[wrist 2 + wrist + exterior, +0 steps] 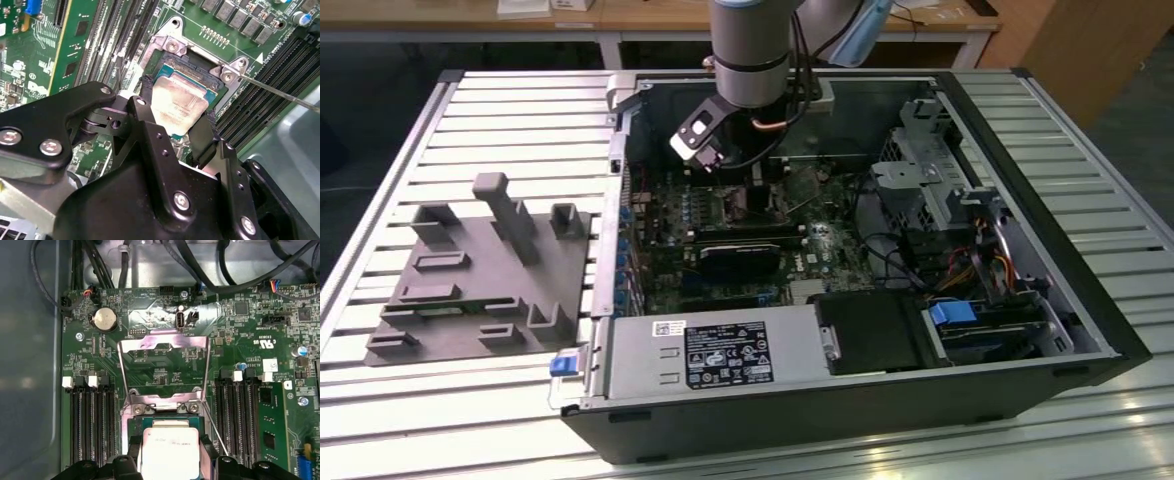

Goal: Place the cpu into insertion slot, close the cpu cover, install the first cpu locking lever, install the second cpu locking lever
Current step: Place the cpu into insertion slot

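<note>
The end effector has two matte black fingers, and they pinch the cpu by opposite edges. The cpu is one flat square chip with a dull, smudged silver-grey top and a thin green rim. It sits directly over the insertion slot, whose dark frame shows along its far edge; I cannot tell whether it is fully seated.

In the first wrist view the cpu cover, a thin shiny metal frame with a square cut-out, stands flipped open beyond the slot. One thin wire lever slants away from the socket's corner. Two banks of long black memory slots flank the socket on the green board.

In the exterior view the arm reaches into the open black computer case on a ribbed metal worktop. A grey moulded fixture plate lies at the exterior view's left.
</note>
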